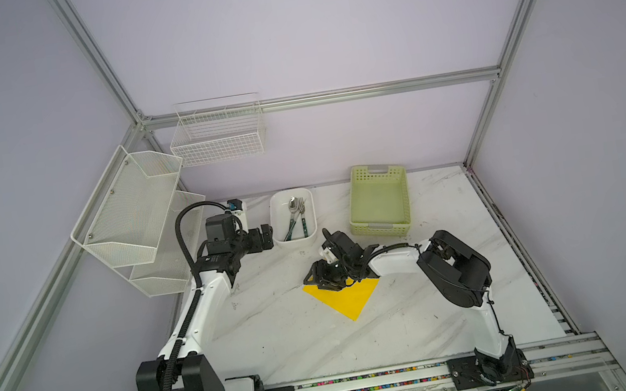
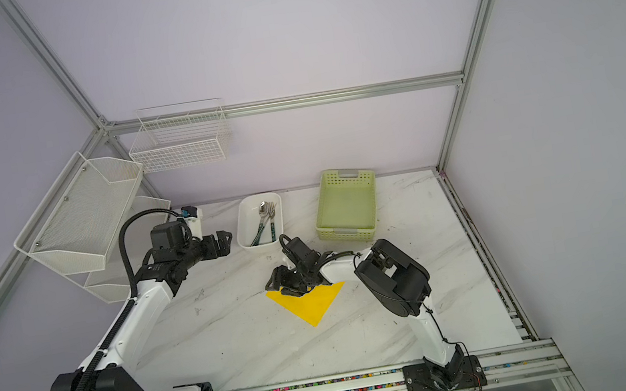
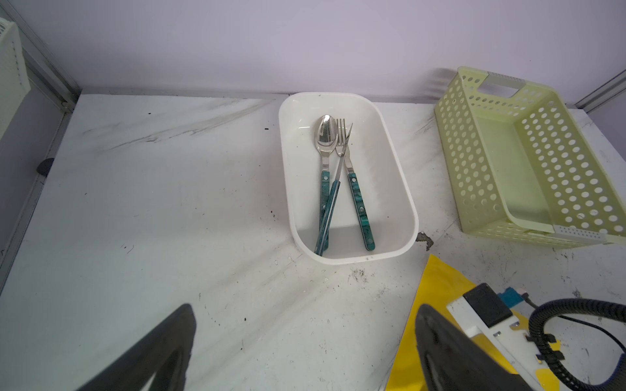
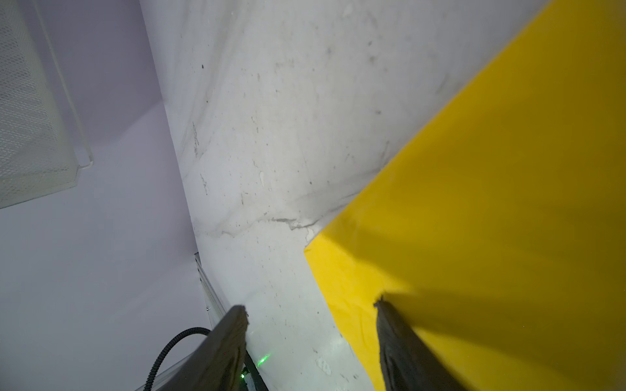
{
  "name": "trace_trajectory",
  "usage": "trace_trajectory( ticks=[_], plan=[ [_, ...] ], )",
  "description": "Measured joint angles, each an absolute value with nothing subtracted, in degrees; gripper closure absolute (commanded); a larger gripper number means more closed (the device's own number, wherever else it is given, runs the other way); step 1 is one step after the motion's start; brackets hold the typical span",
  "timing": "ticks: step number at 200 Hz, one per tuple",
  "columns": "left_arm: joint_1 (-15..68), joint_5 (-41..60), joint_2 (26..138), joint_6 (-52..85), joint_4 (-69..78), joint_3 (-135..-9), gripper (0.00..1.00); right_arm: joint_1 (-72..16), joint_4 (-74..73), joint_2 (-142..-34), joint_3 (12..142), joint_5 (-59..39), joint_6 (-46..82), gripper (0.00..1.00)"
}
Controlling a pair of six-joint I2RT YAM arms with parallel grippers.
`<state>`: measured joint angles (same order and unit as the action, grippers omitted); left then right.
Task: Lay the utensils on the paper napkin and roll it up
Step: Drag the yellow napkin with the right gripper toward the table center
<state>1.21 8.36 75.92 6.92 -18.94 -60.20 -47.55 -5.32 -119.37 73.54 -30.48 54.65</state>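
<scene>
While three utensils (image 3: 335, 184) share one tray (image 3: 382, 176), one napkin (image 1: 350, 298)

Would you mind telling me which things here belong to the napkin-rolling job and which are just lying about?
Job in hand: utensils, in the white tub; paper napkin, on the table.
Lying about: green basket; wire basket; mesh shelf.

Napkin (image 1: 350, 298): plain bright yellow.
Cutlery (image 3: 338, 176): silver metal; handles dark teal with marbled streaks.
Tray (image 3: 408, 203): plain white.
Basket (image 3: 474, 176): pale green, rows of round holes, greyish handle strips.
Table (image 1: 283, 348): white marble look, grey veins, dark specks.
Walls (image 1: 321, 35): pale lilac.
Arms (image 1: 210, 304): white shells, black joints.
</scene>
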Motion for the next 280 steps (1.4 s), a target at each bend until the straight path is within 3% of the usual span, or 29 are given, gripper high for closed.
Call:
trace_trajectory(
  ticks=[45,127,198,280],
  plan=[
    [1.2,8.4,76.5,6.9,-19.0,-60.2,0.01,-45.5,-1.4,-116.6,72.8,-28.6,52.7,0.36],
    [1.2,8.8,76.9,6.9,-19.0,-60.2,0.0,-32.5,9.3,-103.8,64.2,-21.8,43.4,0.33],
    [1.2,8.8,76.9,6.9,-19.0,-60.2,0.0,-33.6,18.3,-104.7,64.3,-16.7,35.4,0.29],
    [1.2,8.8,76.9,6.9,-19.0,-60.2,0.0,-42.0,16.9,-105.4,64.6,-16.9,37.5,0.28]
  ],
)
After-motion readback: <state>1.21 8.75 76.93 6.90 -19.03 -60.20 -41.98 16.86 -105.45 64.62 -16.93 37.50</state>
